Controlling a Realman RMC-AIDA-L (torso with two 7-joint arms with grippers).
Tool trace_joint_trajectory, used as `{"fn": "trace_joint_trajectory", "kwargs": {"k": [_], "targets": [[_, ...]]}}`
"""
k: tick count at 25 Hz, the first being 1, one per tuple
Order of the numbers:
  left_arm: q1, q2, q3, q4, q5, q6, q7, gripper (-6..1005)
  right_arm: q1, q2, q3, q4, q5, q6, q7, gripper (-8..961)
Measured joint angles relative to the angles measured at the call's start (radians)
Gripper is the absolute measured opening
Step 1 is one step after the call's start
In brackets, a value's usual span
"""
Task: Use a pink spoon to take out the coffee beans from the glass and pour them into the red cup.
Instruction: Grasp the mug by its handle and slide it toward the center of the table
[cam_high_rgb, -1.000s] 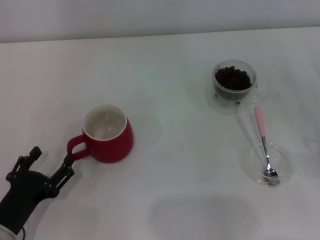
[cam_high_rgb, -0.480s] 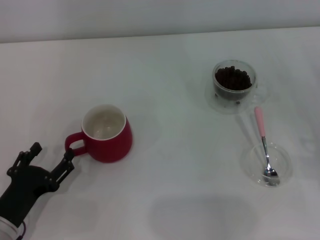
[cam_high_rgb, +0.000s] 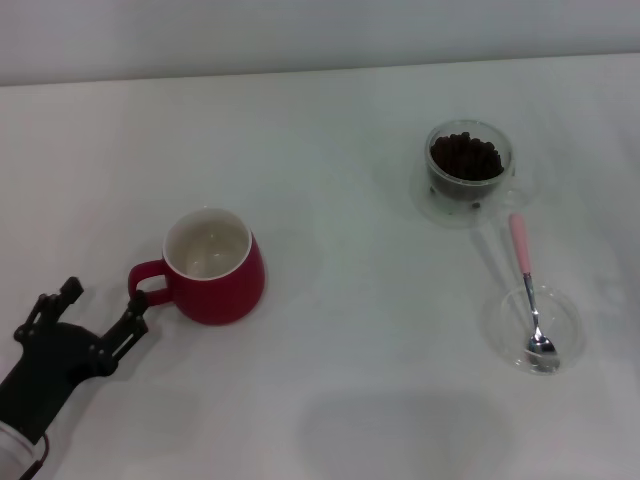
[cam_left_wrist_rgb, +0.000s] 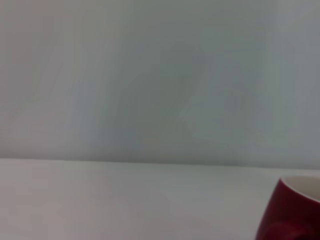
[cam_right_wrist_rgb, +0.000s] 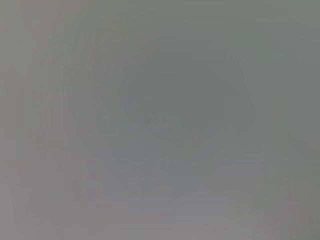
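Observation:
The red cup (cam_high_rgb: 212, 267) stands upright at the table's left middle, its white inside bare and its handle turned toward my left gripper (cam_high_rgb: 100, 308). That gripper is open, just left of and below the handle, holding nothing. The left wrist view catches only the red cup's side (cam_left_wrist_rgb: 290, 212). At the back right the glass (cam_high_rgb: 467, 164) holds the coffee beans (cam_high_rgb: 465, 156). In front of it lies the pink spoon (cam_high_rgb: 527, 288), its bowl resting in a shallow clear dish (cam_high_rgb: 532, 328). My right gripper is out of view.
The white table (cam_high_rgb: 350, 300) spreads between the red cup and the glass. A pale wall runs along the table's far edge.
My left gripper has moved slightly forward, toward the cup's handle. The red cup's handle has swung a little to the left.

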Motion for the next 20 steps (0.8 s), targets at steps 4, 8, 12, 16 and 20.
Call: {"fn": "trace_joint_trajectory", "kwargs": {"k": [4,8,12,16,20], "targets": [[-0.022,0.001,0.003,0.007,0.024,0.02,-0.002,884,0.0,0.0,-0.003,0.003,0.0,0.006,0.001,753],[-0.033,0.001,-0.001,0.007,0.025,0.033,0.001,880,0.0,0.0,-0.003,0.012,0.0,0.01,0.001,753],[-0.039,0.001,-0.003,0.009,0.019,0.034,0.003,876,0.002,0.0,-0.003,0.013,0.0,0.01,0.001,753],[-0.047,0.0,-0.005,0.011,0.01,0.034,0.003,874,0.008,0.0,-0.003,0.013,0.0,0.009,0.001,753],[-0.052,0.0,-0.019,0.012,0.009,0.034,0.003,875,0.011,0.0,-0.003,0.013,0.0,0.007,0.001,753]]}}
